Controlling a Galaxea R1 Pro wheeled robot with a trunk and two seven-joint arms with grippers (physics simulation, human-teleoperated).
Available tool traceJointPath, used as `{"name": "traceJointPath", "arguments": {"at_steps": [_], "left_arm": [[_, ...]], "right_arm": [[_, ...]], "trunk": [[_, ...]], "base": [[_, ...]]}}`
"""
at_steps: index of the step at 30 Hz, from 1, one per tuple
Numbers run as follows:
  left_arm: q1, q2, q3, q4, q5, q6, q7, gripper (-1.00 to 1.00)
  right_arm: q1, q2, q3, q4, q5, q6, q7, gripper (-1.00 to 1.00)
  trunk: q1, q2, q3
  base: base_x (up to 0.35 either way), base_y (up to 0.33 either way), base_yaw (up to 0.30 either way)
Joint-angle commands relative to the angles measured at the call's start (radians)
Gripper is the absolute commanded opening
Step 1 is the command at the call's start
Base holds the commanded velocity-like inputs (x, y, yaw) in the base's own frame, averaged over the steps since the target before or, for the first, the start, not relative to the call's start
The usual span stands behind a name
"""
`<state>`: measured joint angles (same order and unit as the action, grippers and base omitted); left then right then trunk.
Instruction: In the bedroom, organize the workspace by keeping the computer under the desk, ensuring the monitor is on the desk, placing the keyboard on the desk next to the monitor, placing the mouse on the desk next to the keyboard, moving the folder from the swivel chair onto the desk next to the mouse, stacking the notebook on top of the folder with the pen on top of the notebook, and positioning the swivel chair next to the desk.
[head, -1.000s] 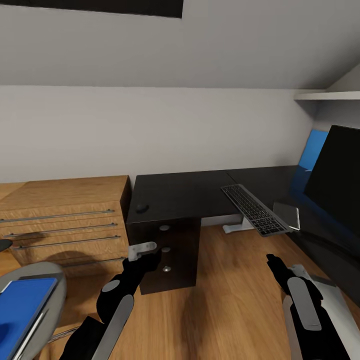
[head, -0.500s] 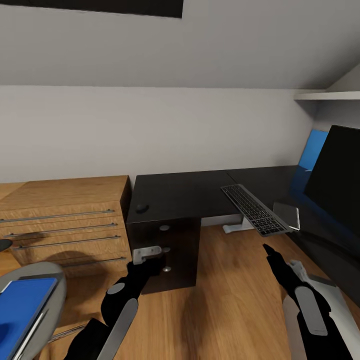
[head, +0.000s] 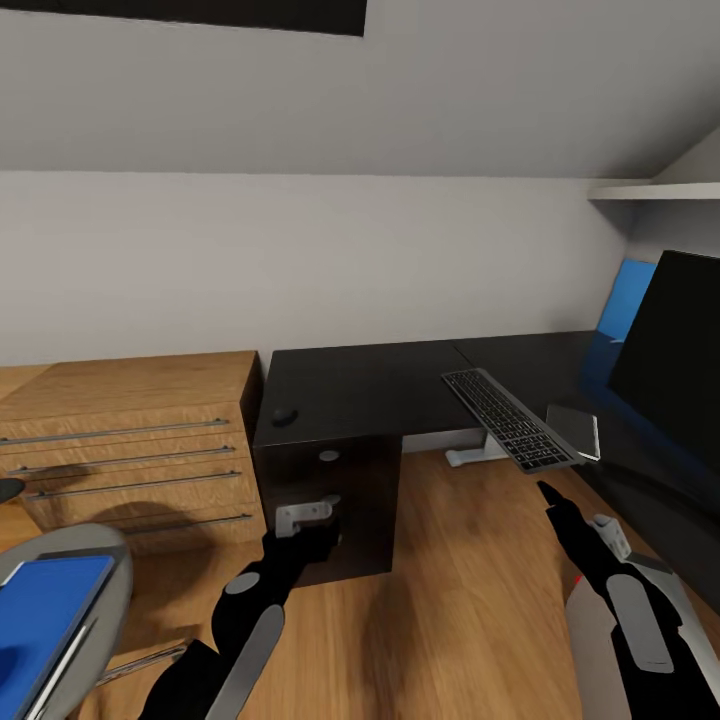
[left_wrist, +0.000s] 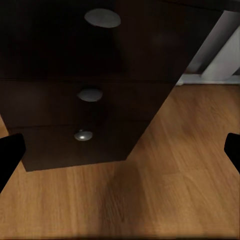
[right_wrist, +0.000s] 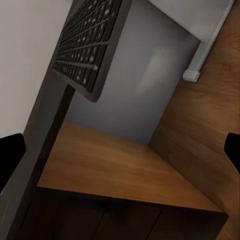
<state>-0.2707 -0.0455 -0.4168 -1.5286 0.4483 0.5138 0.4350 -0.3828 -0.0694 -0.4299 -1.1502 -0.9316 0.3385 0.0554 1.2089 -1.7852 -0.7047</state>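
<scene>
Nearest the robot, a bright blue folder lies on the grey seat of the swivel chair, low at its left side. Both arms reach forward above the wood floor. The left pincer hangs just before the dark drawer unit with round silver knobs, its fingers spread wide and holding nothing; the right pincer points up toward the keyboard, likewise spread and empty. Beyond them stands the black-topped bench. The keyboard lies on it, its near end jutting over the inner edge. The small dark mouse sits near the bench's left corner, well apart from the keyboard. The monitor stands on the right wing, and a light-wood cabinet adjoins the left end.
</scene>
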Motion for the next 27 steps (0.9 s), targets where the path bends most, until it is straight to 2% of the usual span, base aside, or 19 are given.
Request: {"name": "traceJointPath", "arguments": {"at_steps": [1, 14, 20, 21, 24, 26, 27], "left_arm": [[-0.001, 0.000, -0.002, 0.000, 0.010, 0.001, 0.010, 1.00], [-0.001, 0.000, -0.003, 0.005, 0.009, 0.000, 0.010, 1.00], [0.000, -0.001, -0.003, 0.006, 0.010, 0.000, 0.011, 1.00], [0.000, -0.001, -0.003, 0.006, 0.010, 0.000, 0.011, 1.00], [0.001, 0.000, -0.004, 0.007, 0.010, 0.000, 0.011, 1.00], [0.001, -0.001, -0.004, 0.007, 0.010, 0.000, 0.011, 1.00], [0.001, -0.001, -0.004, 0.007, 0.010, 0.000, 0.011, 1.00]], "right_arm": [[-0.001, 0.000, -0.002, 0.000, -0.004, 0.006, 0.003, 1.00], [-0.002, -0.013, -0.002, 0.035, -0.002, -0.031, -0.002, 1.00], [-0.003, -0.015, -0.009, 0.048, -0.008, -0.042, -0.002, 1.00], [-0.002, -0.015, -0.015, 0.049, -0.017, -0.042, -0.002, 1.00], [-0.003, -0.016, -0.025, 0.051, -0.084, -0.042, -0.011, 1.00], [-0.002, -0.016, -0.026, 0.052, -0.108, -0.042, -0.019, 1.00], [-0.003, -0.017, -0.028, 0.054, -0.139, -0.042, -0.033, 1.00]], "trunk": [[0.000, 0.000, -0.001], [0.000, 0.000, -0.001], [0.000, 0.000, -0.001], [0.000, 0.000, -0.001], [0.000, 0.000, -0.001], [0.000, 0.000, -0.001], [0.000, 0.000, -0.001]], "base": [[0.000, 0.000, 0.000], [0.005, 0.000, 0.000], [0.156, 0.000, 0.000], [0.096, 0.000, 0.000], [0.038, 0.000, 0.000], [0.024, 0.000, 0.000], [0.125, 0.000, 0.000]]}}
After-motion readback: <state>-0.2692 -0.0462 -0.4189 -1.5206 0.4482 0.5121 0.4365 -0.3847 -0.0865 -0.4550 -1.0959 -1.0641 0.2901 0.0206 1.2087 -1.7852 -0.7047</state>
